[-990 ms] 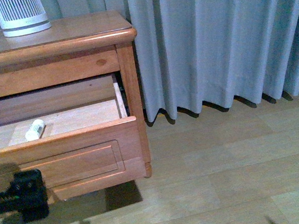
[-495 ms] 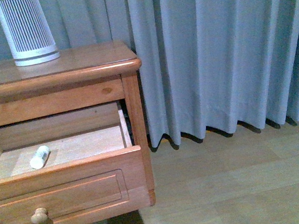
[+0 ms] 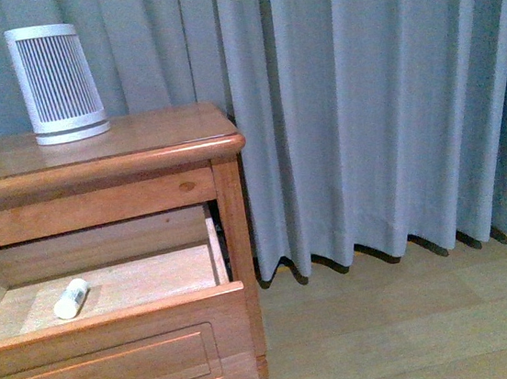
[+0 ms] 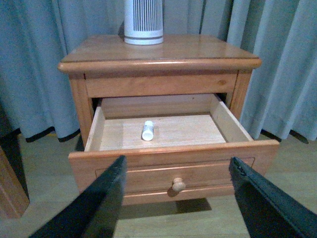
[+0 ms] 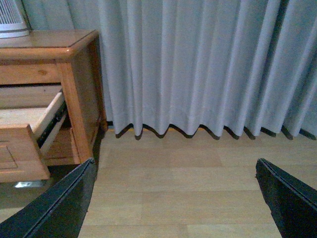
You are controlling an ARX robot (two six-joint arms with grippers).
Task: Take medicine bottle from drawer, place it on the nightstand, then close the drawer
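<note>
Curtains behind; drawer partly cropped, bottle inside; left fingers, right fingers wide.

Grey-blue curtains hang in deep folds across the whole back of the frame, their hem meeting a pale wood-plank floor at lower right. The nightstand stands against them at left, softly lit.
</note>
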